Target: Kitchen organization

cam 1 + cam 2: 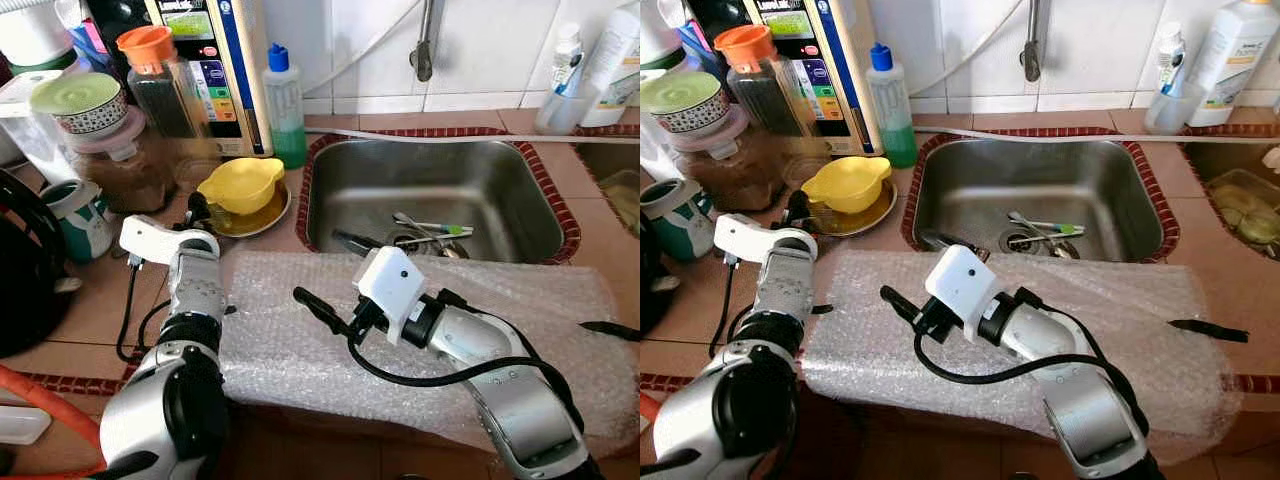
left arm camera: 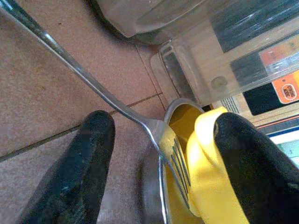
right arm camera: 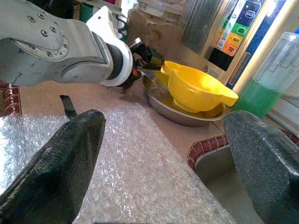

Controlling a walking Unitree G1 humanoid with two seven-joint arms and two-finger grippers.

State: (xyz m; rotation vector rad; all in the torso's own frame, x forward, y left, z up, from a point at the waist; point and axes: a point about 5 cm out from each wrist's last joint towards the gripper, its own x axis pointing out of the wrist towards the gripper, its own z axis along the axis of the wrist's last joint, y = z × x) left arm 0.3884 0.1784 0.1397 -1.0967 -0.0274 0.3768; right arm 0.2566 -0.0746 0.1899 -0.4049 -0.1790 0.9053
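A yellow bowl [image 1: 240, 183] sits in a shallow metal plate [image 1: 281, 211] on the tiled counter, left of the sink. A fork [image 2: 93, 84] leans with its tines on the plate's rim [image 2: 150, 186]. My left gripper [image 1: 196, 212] is at the plate's near-left edge and open. One of its fingers [image 2: 70, 172] is on the counter side of the fork; the other is against the yellow bowl [image 2: 205, 163]. My right gripper [image 1: 335, 275] hovers open over the bubble wrap [image 1: 290, 350], pointing toward the bowl [image 3: 196, 88], with nothing between its fingers [image 3: 56, 172].
The steel sink [image 1: 480, 170] holds a few utensils [image 1: 432, 230]. A green soap bottle [image 1: 285, 105], jars [image 1: 160, 85] and a water purifier [image 1: 225, 60] crowd the back left. A black pot [image 1: 25, 270] stands at the far left. Bottles [image 1: 610, 55] stand at the back right.
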